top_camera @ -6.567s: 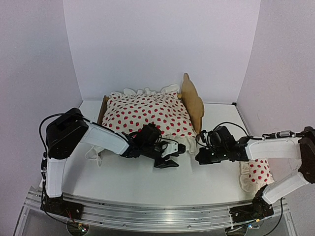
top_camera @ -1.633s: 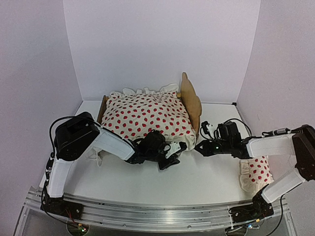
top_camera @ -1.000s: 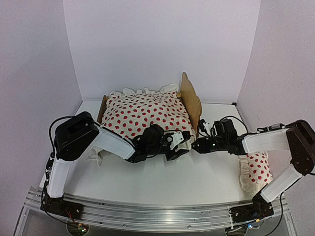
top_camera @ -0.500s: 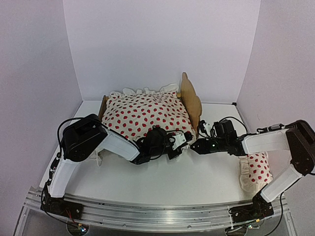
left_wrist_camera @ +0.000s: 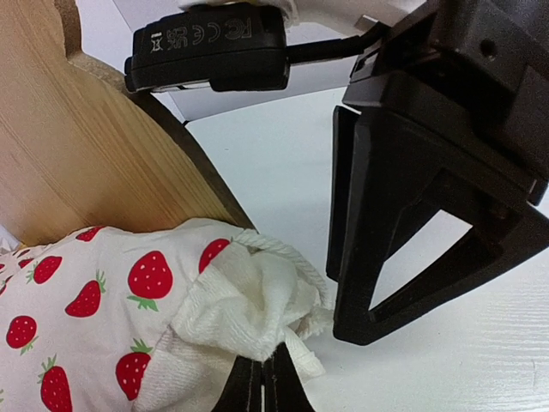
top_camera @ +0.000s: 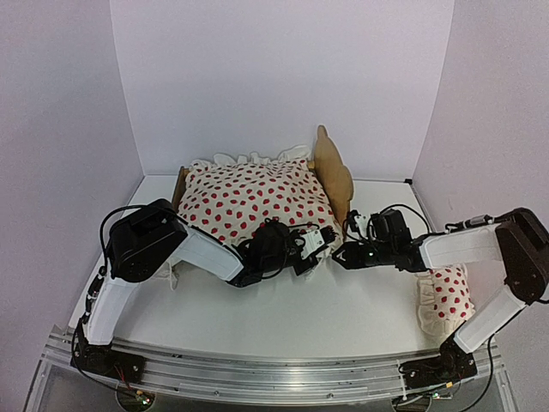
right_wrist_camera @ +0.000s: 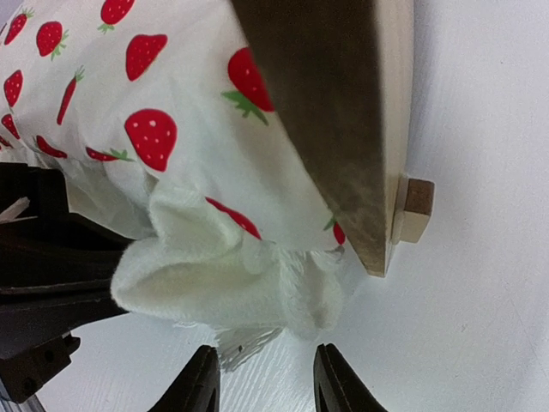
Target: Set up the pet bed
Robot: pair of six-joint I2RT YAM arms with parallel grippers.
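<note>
The pet bed point(top_camera: 333, 176) stands at the back of the table, its wavy plywood headboard to the right. A white red-dotted duvet point(top_camera: 249, 202) covers it. At the duvet's near right corner, my left gripper point(top_camera: 319, 242) is shut, and the ruffled corner point(left_wrist_camera: 257, 309) runs down into its fingertips point(left_wrist_camera: 264, 386). My right gripper point(top_camera: 336, 255) faces it from the right. In the right wrist view the right gripper point(right_wrist_camera: 264, 386) is open, with the same ruffle point(right_wrist_camera: 232, 283) just ahead of its fingers, not touched. The headboard's lower edge point(right_wrist_camera: 343, 112) is right beside it.
A small red-dotted pillow point(top_camera: 448, 300) lies at the table's right edge under the right arm. A wooden peg point(right_wrist_camera: 418, 209) sticks out of the headboard's foot. The right gripper's black body point(left_wrist_camera: 429, 172) fills the left wrist view, close to my left fingers.
My left gripper has closed on the duvet's corner ruffle and edged toward the headboard. The right gripper's jaws have spread wider.
</note>
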